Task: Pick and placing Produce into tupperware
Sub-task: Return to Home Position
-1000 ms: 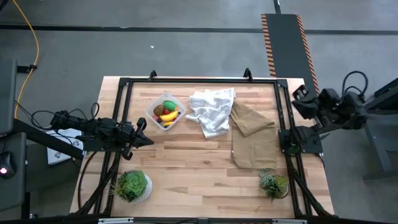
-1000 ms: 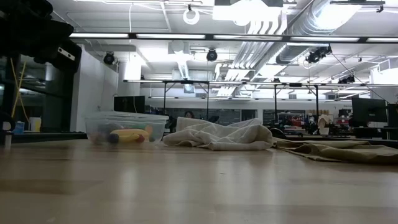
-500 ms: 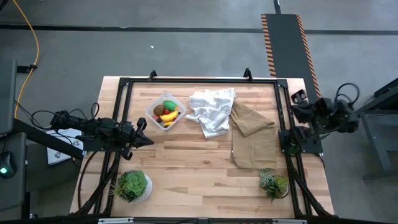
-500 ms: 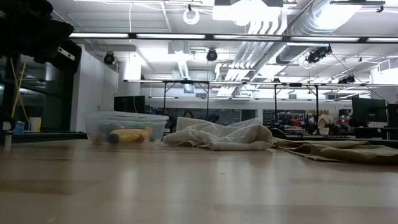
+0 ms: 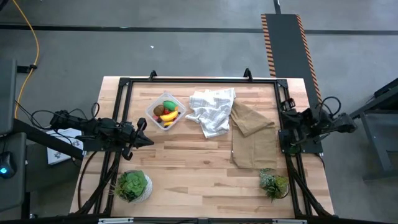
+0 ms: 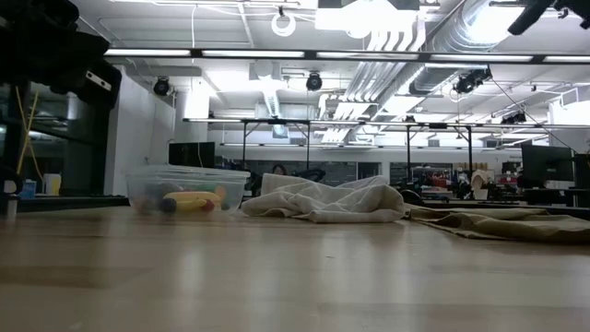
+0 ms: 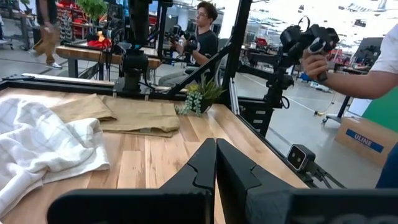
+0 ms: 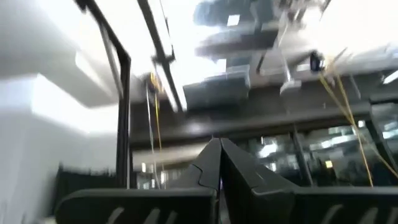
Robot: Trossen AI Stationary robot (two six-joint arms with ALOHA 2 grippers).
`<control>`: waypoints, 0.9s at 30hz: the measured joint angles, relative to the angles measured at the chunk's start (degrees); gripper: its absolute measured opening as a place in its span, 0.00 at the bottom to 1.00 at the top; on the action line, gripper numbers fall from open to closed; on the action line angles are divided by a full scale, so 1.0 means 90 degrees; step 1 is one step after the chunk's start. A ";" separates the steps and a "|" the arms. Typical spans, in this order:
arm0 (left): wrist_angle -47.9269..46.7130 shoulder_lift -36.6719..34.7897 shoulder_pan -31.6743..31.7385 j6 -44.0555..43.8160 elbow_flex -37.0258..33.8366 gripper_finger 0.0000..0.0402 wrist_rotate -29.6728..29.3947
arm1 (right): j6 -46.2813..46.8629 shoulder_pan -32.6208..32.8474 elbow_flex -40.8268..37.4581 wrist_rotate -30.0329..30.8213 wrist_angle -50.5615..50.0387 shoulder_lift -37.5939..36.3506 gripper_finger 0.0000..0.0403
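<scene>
The clear tupperware (image 5: 165, 112) stands on the table's far left part and shows in the low view (image 6: 187, 189). Produce (image 5: 168, 113) lies inside it: a green piece, yellow pieces, a red one and a brown one. My left gripper (image 5: 149, 140) hovers near the table's left edge, on the near side of the container, shut and empty; the left wrist view shows its fingers (image 7: 216, 163) closed together. My right gripper (image 5: 287, 115) is at the table's right edge, far from the container; its fingers (image 8: 219, 163) are shut, empty and point up at the ceiling.
A white checked cloth (image 5: 211, 111) lies crumpled right of the container, with a tan cloth (image 5: 252, 134) beside it. Potted plants stand at the near left (image 5: 132, 185) and near right (image 5: 273, 183). Black frame rails (image 5: 199, 81) border the table. People stand beyond the table (image 7: 205, 31).
My right arm has swung from outside the table's right edge toward the table's left and slightly toward the near edge, so its gripper now stands over the right rail. A part of it now shows at the top of the low view.
</scene>
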 joint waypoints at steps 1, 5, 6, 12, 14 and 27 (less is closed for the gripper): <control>0.0001 0.0000 0.0000 0.0000 0.0000 0.00 0.0000 | 0.0000 0.0000 -0.0167 0.0010 0.0330 -0.0009 0.00; 0.0001 0.0000 0.0000 0.0000 0.0000 0.01 0.0000 | 0.0010 -0.0002 -0.0540 0.0452 0.0569 0.0001 0.00; 0.0001 0.0000 0.0000 0.0000 0.0000 0.01 0.0000 | 0.0025 -0.0005 -0.0520 0.0518 0.0391 -0.0001 0.00; 0.0001 0.0000 0.0000 0.0000 0.0000 0.00 0.0000 | 0.0171 -0.0323 -0.0403 0.0398 -0.0141 -0.0007 0.00; 0.0001 0.0000 0.0000 0.0000 0.0000 0.01 0.0000 | 0.0305 -0.0549 -0.0403 0.0314 -0.0314 -0.0007 0.00; 0.0001 0.0000 0.0000 0.0001 -0.0002 0.01 -0.0001 | 0.1200 -0.1977 -0.0539 -0.1265 -0.1512 -0.0002 0.00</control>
